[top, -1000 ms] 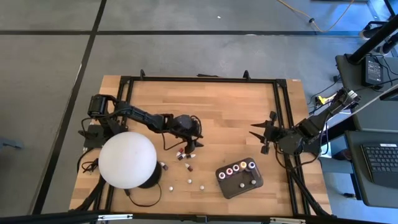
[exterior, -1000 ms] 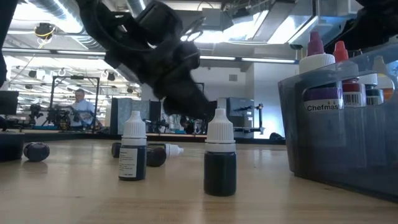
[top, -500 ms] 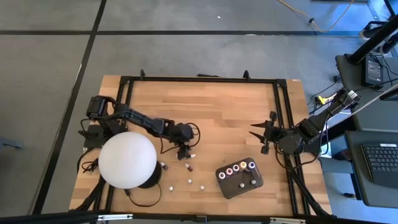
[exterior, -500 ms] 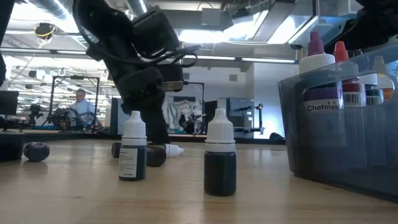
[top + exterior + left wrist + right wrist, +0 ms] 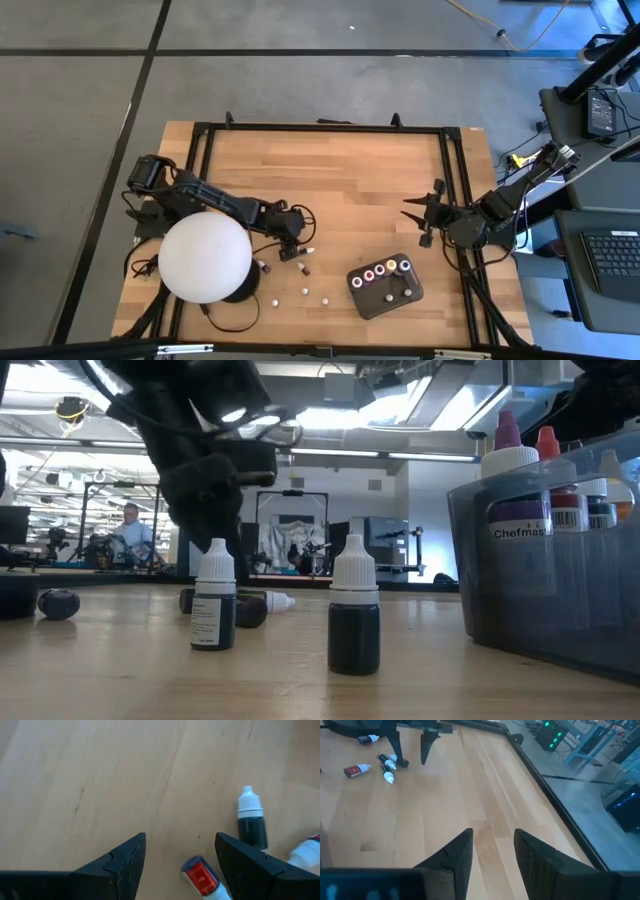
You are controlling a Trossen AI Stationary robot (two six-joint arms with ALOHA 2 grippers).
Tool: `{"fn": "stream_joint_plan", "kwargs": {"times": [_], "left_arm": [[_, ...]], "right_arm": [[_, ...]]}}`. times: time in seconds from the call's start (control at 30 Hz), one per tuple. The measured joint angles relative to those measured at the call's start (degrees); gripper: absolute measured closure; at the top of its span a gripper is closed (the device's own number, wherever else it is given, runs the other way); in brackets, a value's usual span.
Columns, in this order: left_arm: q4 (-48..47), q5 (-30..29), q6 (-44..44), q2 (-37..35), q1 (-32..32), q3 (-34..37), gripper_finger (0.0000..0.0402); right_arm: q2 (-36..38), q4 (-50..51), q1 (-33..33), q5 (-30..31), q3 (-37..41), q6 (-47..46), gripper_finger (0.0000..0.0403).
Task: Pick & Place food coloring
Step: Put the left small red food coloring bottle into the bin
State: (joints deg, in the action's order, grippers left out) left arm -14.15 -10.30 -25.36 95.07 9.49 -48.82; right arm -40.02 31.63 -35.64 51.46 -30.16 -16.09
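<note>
On the wooden table (image 5: 350, 180), loose bottles (image 5: 298, 256) are lying near the dome (image 5: 204, 257); others are standing in the tray (image 5: 384, 285). The left gripper (image 5: 291, 247) is hovering over them, spread and empty. The right gripper (image 5: 415, 222) is waiting by the right edge, parted, empty.

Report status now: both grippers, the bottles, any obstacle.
Left gripper open, empty, above lying red-labelled bottle. Right gripper open, empty, waiting at table's right edge. Large white dome close beside left arm.
</note>
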Motion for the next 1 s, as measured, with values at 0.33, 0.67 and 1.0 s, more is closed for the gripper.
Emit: {"fn": "stream_joint_plan", "kwargs": {"times": [0.33,0.67,1.0], "left_arm": [[-5.60,-0.89,-6.29,-0.05,2.74,0.05,0.0169],[-5.41,0.89,-8.02,0.96,2.96,0.70,0.0211],[-6.44,0.22,-3.93,0.96,2.96,0.70,0.0305]], "right_arm": [[-0.48,-0.03,0.00,0.00,-0.01,-0.06,0.0256],[-0.47,-0.06,0.00,0.00,0.01,0.01,0.0256],[-0.47,-0.08,0.00,0.00,-0.01,1.36,0.0256]]}}
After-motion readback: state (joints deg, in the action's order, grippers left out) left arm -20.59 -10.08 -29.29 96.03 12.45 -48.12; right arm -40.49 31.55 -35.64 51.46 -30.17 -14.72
